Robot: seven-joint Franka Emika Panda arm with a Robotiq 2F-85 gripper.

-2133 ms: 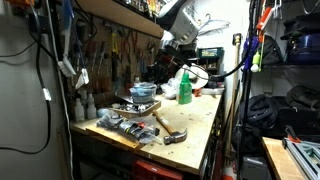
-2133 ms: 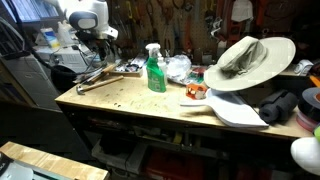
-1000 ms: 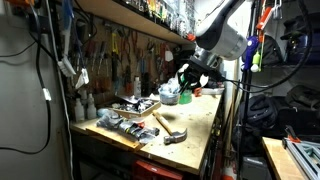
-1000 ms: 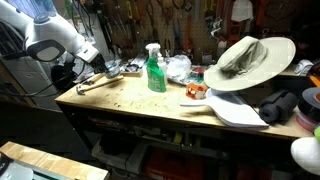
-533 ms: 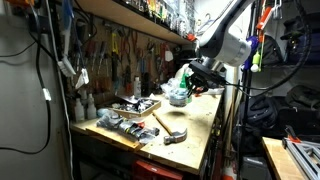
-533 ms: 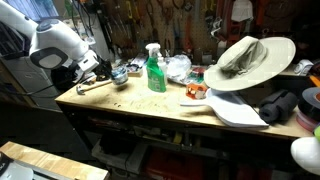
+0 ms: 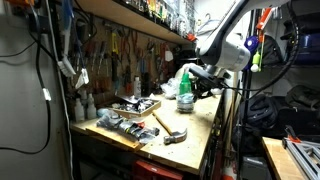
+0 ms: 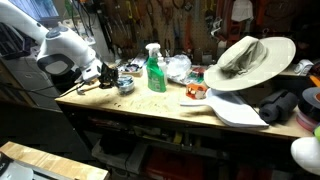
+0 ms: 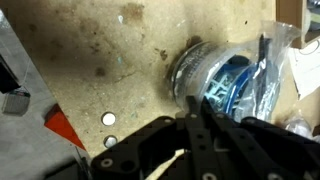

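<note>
Gripper (image 9: pixel 196 125) jaws are looking pinched on the near rim of the tin (image 9: pixel 210 78). Tin is sitting at or just over the bench (image 9: pixel 90 50); can't tell contact. It's got a bag (image 9: pixel 285 55) sticking out of its top, near the spray bottle (image 8: pixel 153 68). Judging it light, stiff, slick: taking wall and rim deeper is looking safer.

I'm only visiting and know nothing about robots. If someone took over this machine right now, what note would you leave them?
Gripper: the fingers look pinched on the near rim of the round tin, judging by the wrist view.
Things: the tin, blue inside, sits low over the workbench, near the green spray bottle. A clear plastic bag sticks out of its top.
Done: the tin is gripped.
Left: it is not yet released. I cannot tell whether it touches the bench.
</note>
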